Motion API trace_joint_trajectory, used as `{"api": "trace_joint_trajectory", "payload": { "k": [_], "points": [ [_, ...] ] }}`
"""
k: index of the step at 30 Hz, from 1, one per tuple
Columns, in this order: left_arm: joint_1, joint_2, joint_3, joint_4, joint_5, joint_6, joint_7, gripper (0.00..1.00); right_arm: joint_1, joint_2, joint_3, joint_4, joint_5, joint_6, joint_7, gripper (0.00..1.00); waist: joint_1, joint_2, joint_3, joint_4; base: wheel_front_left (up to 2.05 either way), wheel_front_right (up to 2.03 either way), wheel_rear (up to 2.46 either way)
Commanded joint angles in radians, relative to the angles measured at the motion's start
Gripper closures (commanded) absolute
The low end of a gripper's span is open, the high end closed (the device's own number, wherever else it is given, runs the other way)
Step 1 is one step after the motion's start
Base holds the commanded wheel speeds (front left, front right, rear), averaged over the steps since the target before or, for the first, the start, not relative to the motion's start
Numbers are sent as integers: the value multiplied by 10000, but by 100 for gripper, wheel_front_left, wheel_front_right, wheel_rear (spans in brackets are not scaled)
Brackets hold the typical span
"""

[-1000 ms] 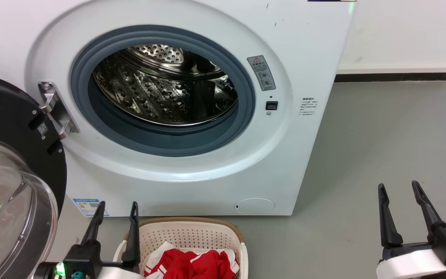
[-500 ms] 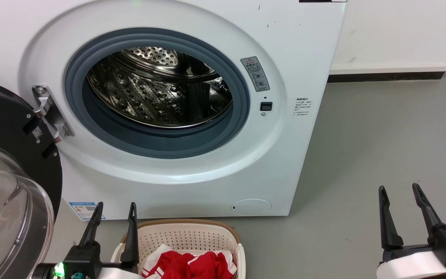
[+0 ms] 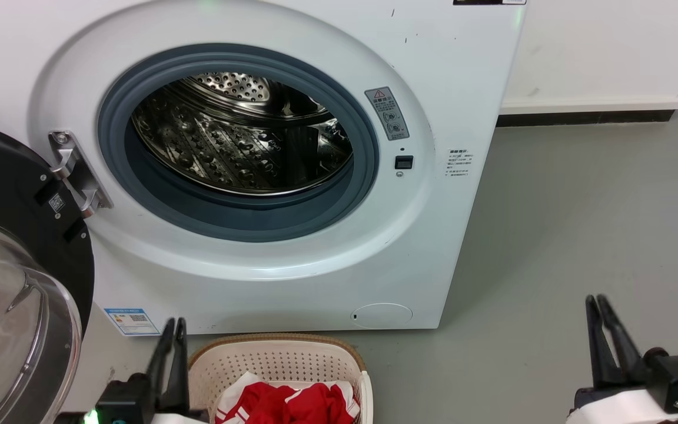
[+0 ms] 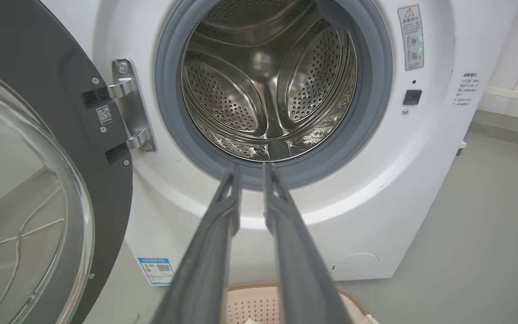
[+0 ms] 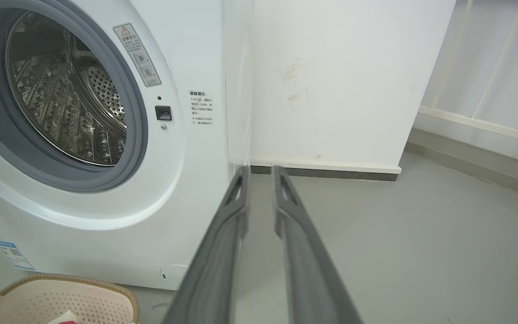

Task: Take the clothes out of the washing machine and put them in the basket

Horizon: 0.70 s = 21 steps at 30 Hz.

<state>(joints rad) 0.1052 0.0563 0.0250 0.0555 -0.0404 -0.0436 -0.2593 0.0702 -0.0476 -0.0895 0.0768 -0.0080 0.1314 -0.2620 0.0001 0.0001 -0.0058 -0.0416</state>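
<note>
Left gripper [image 3: 173, 323] hovers with fingers pinched nearly together, gripping nothing; just to its right sits the basket [image 3: 280, 340], red clothes [image 3: 292, 403] heaped inside; beyond its tips stands the washing machine [image 3: 451, 88], door [image 3: 15, 176] swung open; right gripper [image 3: 595, 299], likewise narrowed and unladen, hangs over grey floor [image 3: 580, 206], well apart.

One washing machine [image 3: 292, 277], one basket [image 3: 280, 340], one heap of clothes [image 3: 292, 403], one left pincer [image 3: 174, 323], one right pincer [image 3: 596, 299].
</note>
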Motion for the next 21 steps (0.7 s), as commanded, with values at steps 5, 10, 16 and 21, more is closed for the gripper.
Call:
{"api": "trace_joint_trajectory", "payload": {
  "k": [5,10,16,21],
  "points": [
    [-174,-12,128,263,-867,-50,293,100,-131,4,-52,212,912,-2,256,100,0,-1,2,14,0,0,0],
    [-304,-15,170,357,-1930,-108,529,100,-244,1,-56,296,2004,-3,496,100,0,-1,6,30,0,0,0],
    [-448,-18,208,458,-3125,-175,781,100,-371,-2,-58,392,3232,-3,764,100,0,-1,10,50,0,0,0],
    [-565,-20,250,548,-4043,-228,986,100,-483,-5,-67,478,4178,-4,976,100,0,-1,14,67,0,0,0]
  ]
}}
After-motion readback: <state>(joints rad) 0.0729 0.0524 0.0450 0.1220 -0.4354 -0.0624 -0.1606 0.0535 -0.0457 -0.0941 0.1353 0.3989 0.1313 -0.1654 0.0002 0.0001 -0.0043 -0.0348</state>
